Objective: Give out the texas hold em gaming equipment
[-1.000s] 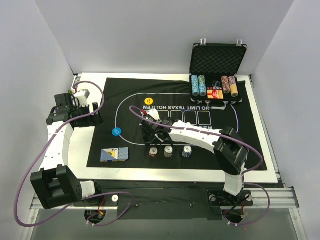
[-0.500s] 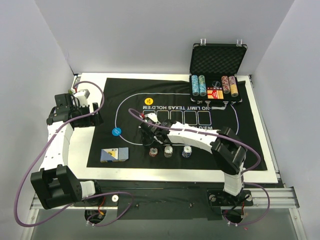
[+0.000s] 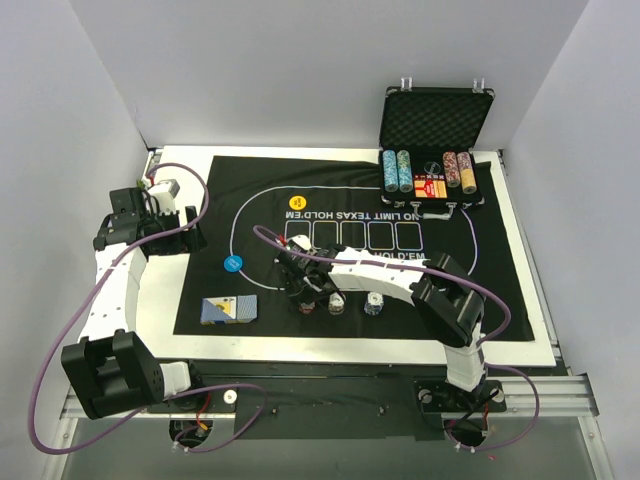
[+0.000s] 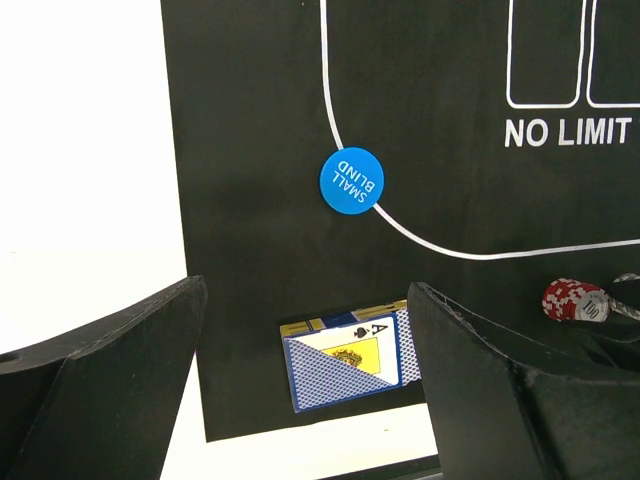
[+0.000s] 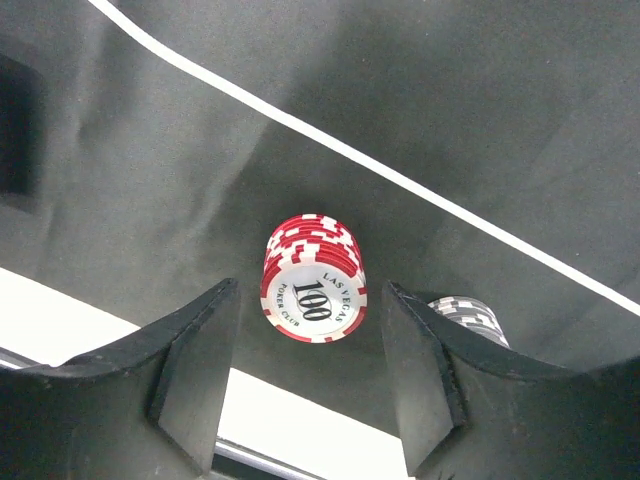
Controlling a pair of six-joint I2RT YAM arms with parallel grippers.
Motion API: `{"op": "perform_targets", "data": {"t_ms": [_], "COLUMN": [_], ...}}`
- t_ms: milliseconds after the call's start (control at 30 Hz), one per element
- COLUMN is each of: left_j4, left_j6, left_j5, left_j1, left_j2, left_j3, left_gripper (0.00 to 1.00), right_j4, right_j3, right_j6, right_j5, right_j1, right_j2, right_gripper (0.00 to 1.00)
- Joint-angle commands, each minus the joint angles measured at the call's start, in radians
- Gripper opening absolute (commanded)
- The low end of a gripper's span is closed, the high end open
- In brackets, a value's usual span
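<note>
A red poker chip stack (image 5: 312, 290) marked 100 stands on the black felt mat (image 3: 480, 290), level with the fingertips of my right gripper (image 5: 310, 350). That gripper is open, with a gap on each side of the stack. From above, the right gripper (image 3: 299, 283) hangs over the red stack (image 3: 307, 304). A grey stack (image 3: 337, 303) and a blue stack (image 3: 373, 303) stand to its right. The card deck (image 4: 345, 368), the blue small-blind disc (image 4: 352, 180) and the yellow disc (image 3: 297, 202) lie on the mat. My left gripper (image 4: 305, 300) is open and empty, at the mat's left edge.
The open black foam-lined case (image 3: 435, 120) stands at the back right with rows of chips (image 3: 397, 171) and a red card box in it. A white border of table (image 3: 175, 290) runs round the mat. The right arm stretches across the mat's near half.
My right gripper has moved toward the near edge, onto the red chip stack, and its jaws have narrowed. The left arm has not moved.
</note>
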Motion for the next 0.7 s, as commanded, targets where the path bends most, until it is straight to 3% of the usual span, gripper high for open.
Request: {"op": "perform_targets", "data": {"t_ms": [0,367,667], "left_j4": [0.018,0.018,0.018], "left_j6": [0.009,0.010,0.012], "left_j5": [-0.005,-0.006,-0.006], "left_j1": [0.000,0.002,0.000], "left_j2": [-0.037,-0.041,-0.043], "left_j3": [-0.007,-0.008,-0.013], "left_gripper": [0.93,0.93,0.93], "right_j4": [-0.035,-0.029,-0.028], "right_j3": [-0.007,-0.016,-0.010], "right_j6": [0.008,0.011,0.005], "right_j5": [0.005,0.005,0.012], "right_j1": [0.004,0.004,0.006], "right_j2": [0.018,0.031,0.017], "right_gripper": [0.52,0.50,0.42]}}
